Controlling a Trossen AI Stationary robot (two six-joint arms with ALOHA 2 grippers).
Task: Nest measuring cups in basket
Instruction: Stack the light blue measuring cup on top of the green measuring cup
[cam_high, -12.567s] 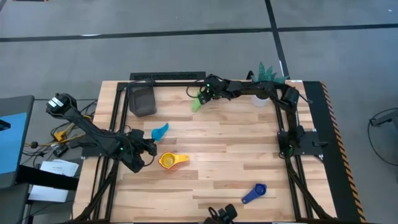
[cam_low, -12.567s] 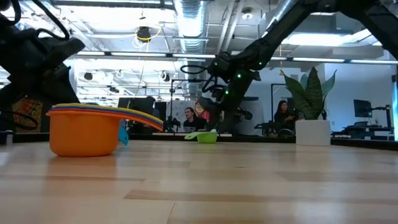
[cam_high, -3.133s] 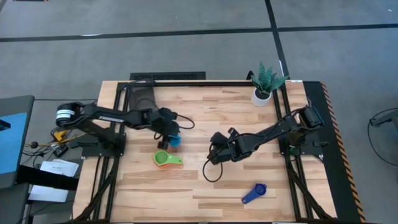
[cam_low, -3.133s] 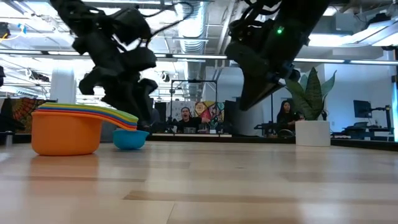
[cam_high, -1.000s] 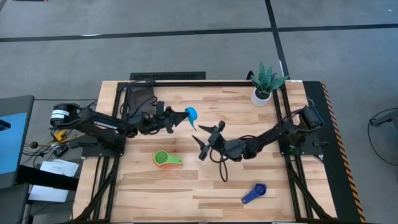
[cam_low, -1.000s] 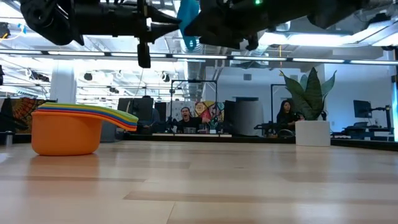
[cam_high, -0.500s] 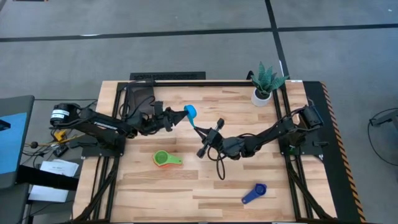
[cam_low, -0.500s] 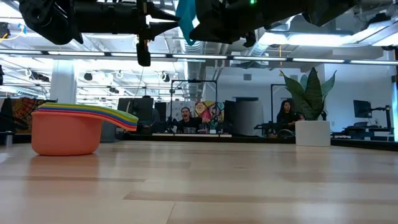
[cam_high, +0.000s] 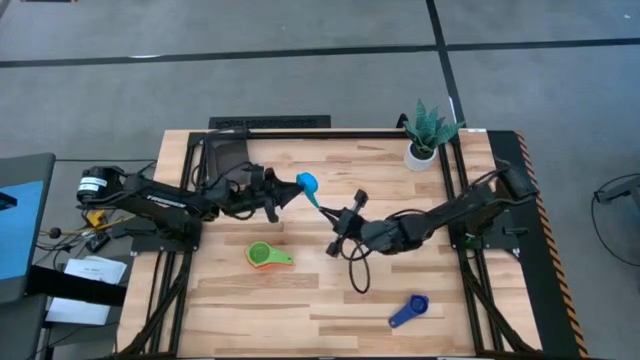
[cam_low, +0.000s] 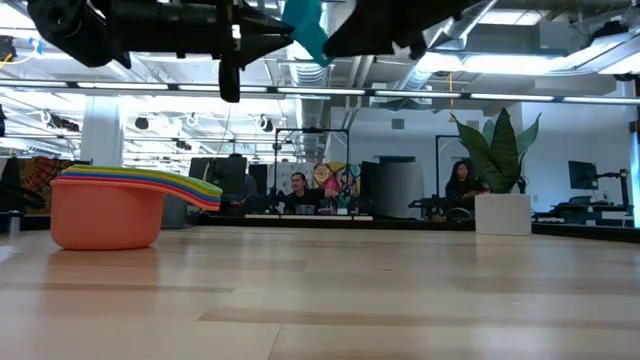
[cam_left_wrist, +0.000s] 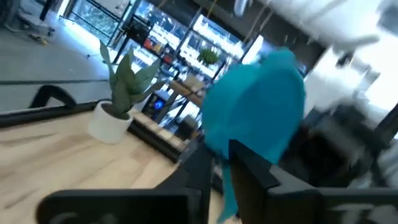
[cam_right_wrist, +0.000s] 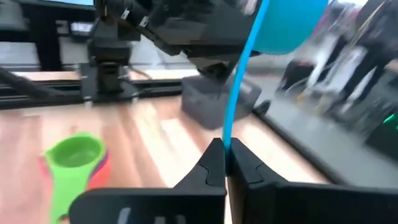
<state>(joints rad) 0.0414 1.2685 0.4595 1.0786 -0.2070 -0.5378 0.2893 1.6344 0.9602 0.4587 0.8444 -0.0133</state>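
The light blue measuring cup (cam_high: 307, 182) hangs in the air over the table's middle, between my two grippers. My left gripper (cam_high: 291, 190) reaches in from the left and stands at the cup's bowl (cam_left_wrist: 255, 118). My right gripper (cam_high: 332, 214) comes from the right and is shut on the cup's handle. A stack of nested cups (cam_high: 265, 256), green on top and orange at the bottom (cam_low: 108, 212), rests on the table nearer the front. A dark blue cup (cam_high: 408, 311) lies at the front right. The dark basket (cam_high: 228, 158) stands at the far left. My left gripper has the cup's bowl end: a strip of light blue (cam_left_wrist: 227, 186) shows between its two narrowly parted fingers. It comes level from the table's left. The cup is clear of the table. My right gripper pinches the cup's flat handle (cam_right_wrist: 234, 118), seen edge-on, between its two fingers near the handle's free end. It comes from the table's right, along the handle. The bowl (cam_right_wrist: 283, 25) stands beyond the fingertips, clear of the table.
A white pot with a green plant (cam_high: 425, 135) stands at the far right corner. Bare wood lies between the cup stack and the dark blue cup. A cable loop (cam_high: 352, 268) hangs under the right arm. People sit in the room behind the table (cam_low: 297, 190).
My right gripper has shut on the light blue cup's handle; a second ago its fingers stood wide apart beside it. The cup has stayed in the air at about the same place, with my left gripper still at its bowl.
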